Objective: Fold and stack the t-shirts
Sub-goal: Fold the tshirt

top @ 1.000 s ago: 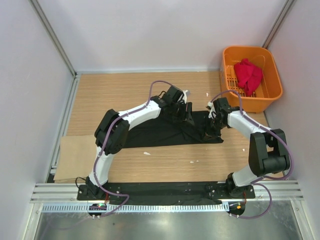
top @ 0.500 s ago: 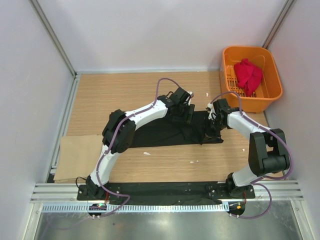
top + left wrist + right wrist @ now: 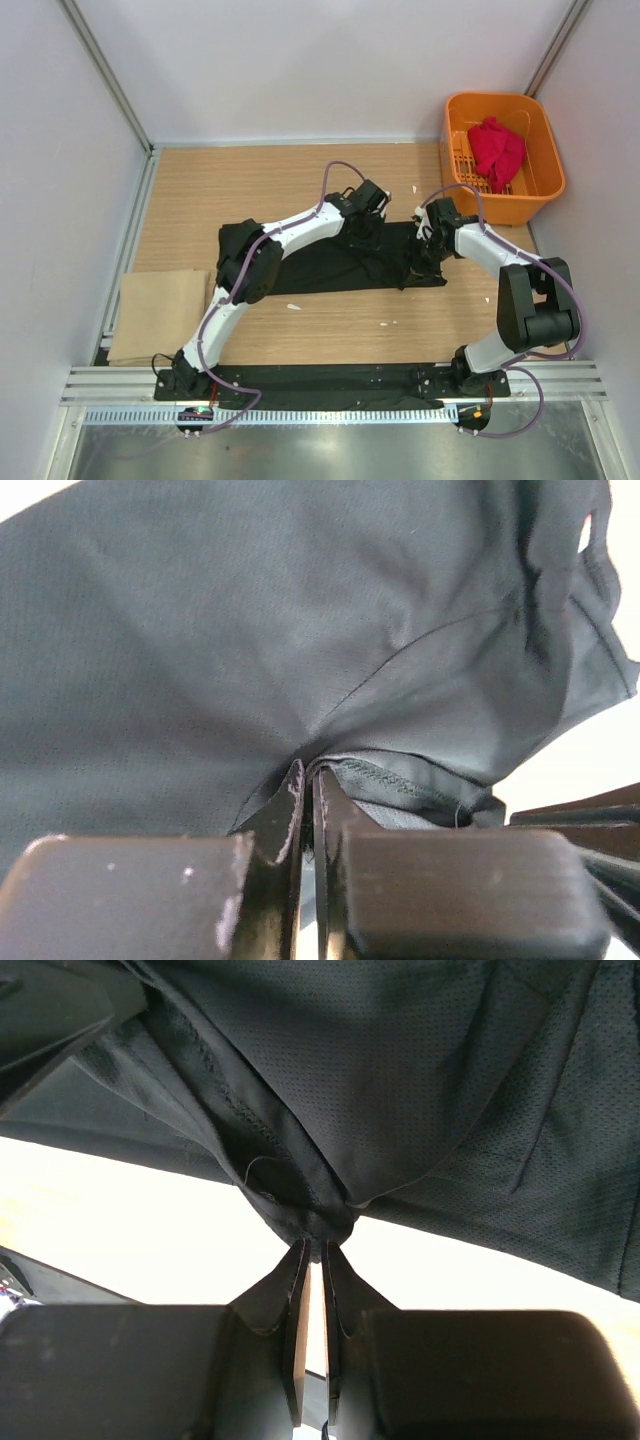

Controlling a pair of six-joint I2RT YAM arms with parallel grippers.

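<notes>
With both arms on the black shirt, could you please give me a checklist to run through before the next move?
1. Left gripper closed on the black t-shirt: ok, cloth is pinched between its tips.
2. Right gripper closed on the same shirt: ok, cloth is bunched at its tips.
3. Each grip holds only one layer: cannot tell.
4. Shirt lies flat on the table: not ok, its right part is wrinkled and bunched.
5. Red t-shirt out of the way: ok, it lies inside the orange basket.
</notes>
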